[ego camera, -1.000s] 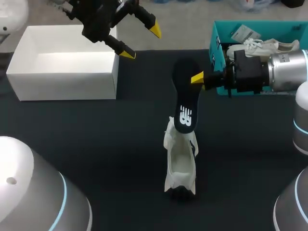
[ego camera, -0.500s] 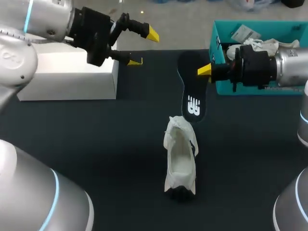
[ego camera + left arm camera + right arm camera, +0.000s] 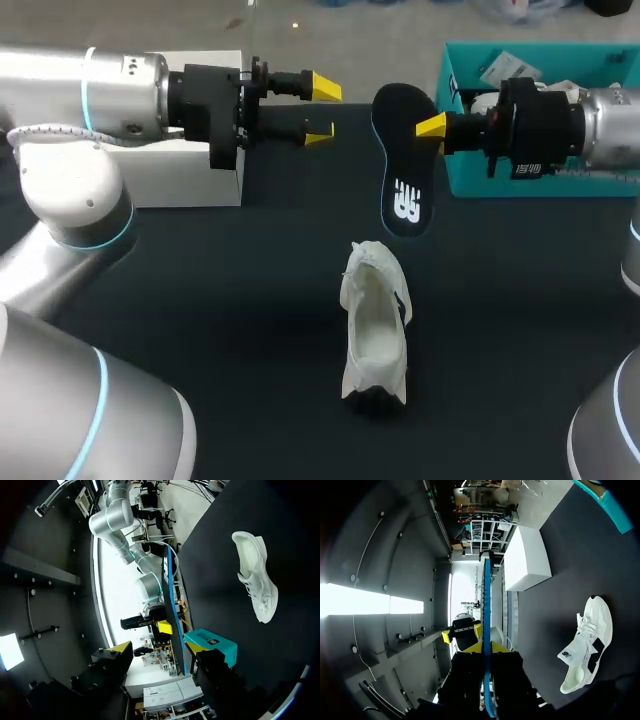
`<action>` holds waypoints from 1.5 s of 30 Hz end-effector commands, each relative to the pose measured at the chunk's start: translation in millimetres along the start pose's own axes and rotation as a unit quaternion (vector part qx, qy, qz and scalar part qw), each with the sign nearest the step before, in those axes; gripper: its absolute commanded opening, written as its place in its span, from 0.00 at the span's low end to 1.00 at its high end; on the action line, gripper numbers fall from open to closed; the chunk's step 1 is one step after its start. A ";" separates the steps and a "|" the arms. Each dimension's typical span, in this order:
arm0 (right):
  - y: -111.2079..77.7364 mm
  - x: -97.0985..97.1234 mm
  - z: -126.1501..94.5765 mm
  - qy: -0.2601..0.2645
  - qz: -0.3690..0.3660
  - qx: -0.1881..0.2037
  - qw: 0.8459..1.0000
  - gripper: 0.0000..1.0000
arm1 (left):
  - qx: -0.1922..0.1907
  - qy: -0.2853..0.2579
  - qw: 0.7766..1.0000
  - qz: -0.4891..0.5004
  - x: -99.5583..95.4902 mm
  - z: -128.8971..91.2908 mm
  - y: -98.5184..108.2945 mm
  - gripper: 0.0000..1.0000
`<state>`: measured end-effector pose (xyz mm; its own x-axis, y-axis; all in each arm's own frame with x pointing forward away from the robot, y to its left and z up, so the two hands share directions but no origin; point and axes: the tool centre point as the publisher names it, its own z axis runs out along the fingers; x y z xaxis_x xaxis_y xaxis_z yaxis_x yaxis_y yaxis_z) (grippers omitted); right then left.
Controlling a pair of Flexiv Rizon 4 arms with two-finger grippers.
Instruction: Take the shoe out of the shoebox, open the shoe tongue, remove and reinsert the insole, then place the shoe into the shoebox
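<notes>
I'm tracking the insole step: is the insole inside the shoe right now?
No, the right gripper holds the insole in the air, apart from the white shoe.

You are looking at a robotics lab bench. Two silver-grey jointed robot arms with glowing blue rings, the left arm (image 3: 120, 85) and the right arm (image 3: 615, 125), come in from either side over a worktop (image 3: 220, 320) covered in plain dark cloth. A few items are set out on it, well apart: a white box (image 3: 140, 170), a teal shoebox (image 3: 470, 185) and a single white shoe (image 3: 375, 330). The right arm's yellow-tipped tool (image 3: 418, 128) grips a dark insole (image 3: 402, 170) in the air above the worktop.
</notes>
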<state>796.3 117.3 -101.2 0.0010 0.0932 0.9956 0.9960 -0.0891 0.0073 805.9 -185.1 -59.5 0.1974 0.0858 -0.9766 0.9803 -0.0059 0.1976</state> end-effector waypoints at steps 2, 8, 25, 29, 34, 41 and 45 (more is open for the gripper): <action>-0.9 -0.3 8.5 -0.002 0.001 -0.005 1.000 0.00 | 0.009 -0.063 0.998 0.003 1.9 19.6 9.3 0.49; -0.9 3.3 14.0 -0.003 -0.005 -0.006 1.000 0.00 | 0.022 -0.047 0.999 -0.004 14.0 26.3 4.9 0.60; -5.3 2.8 30.1 -0.009 -0.008 -0.004 1.000 0.00 | -0.007 -0.049 0.999 -0.004 26.0 47.6 -6.2 0.41; -6.5 2.0 32.5 -0.009 -0.007 -0.005 1.000 0.00 | -0.012 -0.050 0.999 -0.004 29.0 50.7 -8.7 0.38; -7.5 2.3 32.1 -0.009 -0.008 -0.006 1.000 0.00 | -0.016 -0.051 0.999 0.000 28.5 51.8 -9.9 0.24; -8.3 4.4 30.7 -0.006 -0.011 -0.008 1.000 0.00 | -0.020 -0.048 0.999 -0.003 32.3 48.4 -12.4 0.11; -10.2 3.5 32.6 -0.005 -0.010 -0.002 1.000 0.00 | -0.020 -0.047 0.999 -0.005 33.0 49.2 -12.7 0.00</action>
<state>789.2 149.0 -99.0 -0.0199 0.1044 0.9943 0.9951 -0.0947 0.0299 801.9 -231.2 -97.8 0.1871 -0.0067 -0.9823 0.9819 0.0312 0.1868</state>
